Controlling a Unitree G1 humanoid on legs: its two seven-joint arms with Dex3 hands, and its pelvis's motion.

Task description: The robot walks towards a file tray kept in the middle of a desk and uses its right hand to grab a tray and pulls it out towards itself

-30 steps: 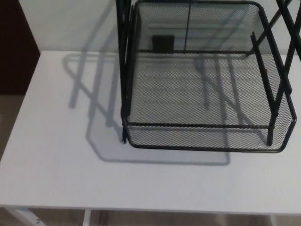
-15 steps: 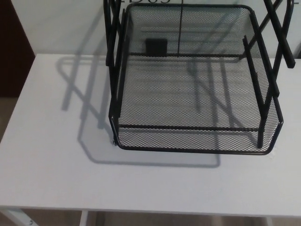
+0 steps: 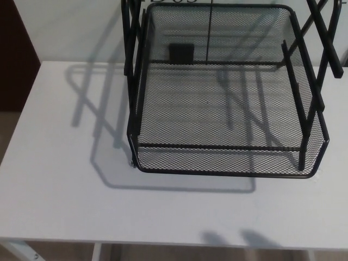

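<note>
Head view, read from the left: a dark brown surface [image 3: 16, 60] fills the upper left corner, cut off by the frame, and what it belongs to cannot be made out. Next comes the white desk [image 3: 60, 185], its left and near edges in sight, with part of one white leg [image 3: 22, 252] showing below the near edge. Grey shadows of the rack fall across the desktop left of centre. Right of that stands one black mesh file tray [image 3: 225, 117], resting on the desk toward its far side and right of the middle. Its near rim faces the camera; the upright frame bars on both sides run out of the top of the picture, so any upper tiers are hidden. A small dark rectangle [image 3: 180, 53] sits on its back wall. Two soft shadow blobs [image 3: 234, 238] lie at the near edge. Neither robot hand shows anywhere, so nothing can be told of their fingers or any hold.
</note>
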